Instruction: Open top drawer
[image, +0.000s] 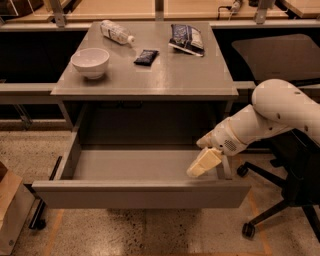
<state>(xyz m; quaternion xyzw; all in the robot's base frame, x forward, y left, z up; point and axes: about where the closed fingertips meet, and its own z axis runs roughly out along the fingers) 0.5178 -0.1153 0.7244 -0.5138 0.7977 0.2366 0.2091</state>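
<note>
The top drawer (140, 194) of the grey cabinet stands pulled far out toward me. Its flat grey front panel is at the bottom and its plain grey tray (135, 165) holds nothing. My gripper (202, 164) comes in from the right on a white arm (280, 112). Its pale fingers hang just inside the drawer's right front corner, next to the right side wall.
On the cabinet top (160, 75) sit a white bowl (90, 62), a lying plastic bottle (116, 32), a small dark packet (145, 56) and a blue snack bag (187, 39). A black office chair (280, 200) stands at the right. A brown paper bag (10, 210) stands at the lower left.
</note>
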